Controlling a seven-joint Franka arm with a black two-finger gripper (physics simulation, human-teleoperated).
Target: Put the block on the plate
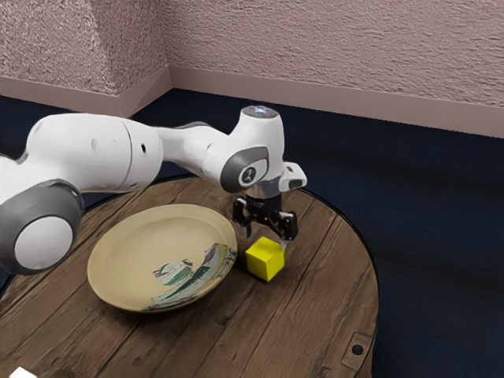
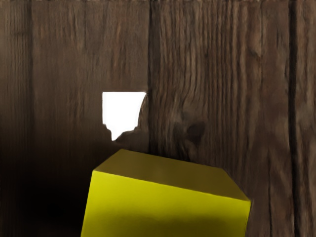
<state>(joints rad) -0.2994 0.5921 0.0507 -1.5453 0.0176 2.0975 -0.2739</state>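
Note:
My gripper (image 1: pixel 266 239) is low over the table with its two fingers apart, right by the upper side of the yellow block (image 1: pixel 264 260). The block rests on the wood, close to the rim of the plate. In the wrist view the yellow block (image 2: pixel 165 202) looms large at the lower edge, under the hand. The wide cream plate (image 1: pixel 134 252), with a green and blue pattern, lies on the exterior view's left of the block.
A round wooden table (image 1: pixel 315 276) carries everything, with a small metal fitting (image 1: pixel 357 350) near its edge. A white object (image 1: pixel 22 373) is at the exterior view's lower left corner. The wrist view has a white patch (image 2: pixel 121 111) on the wood beside the block.

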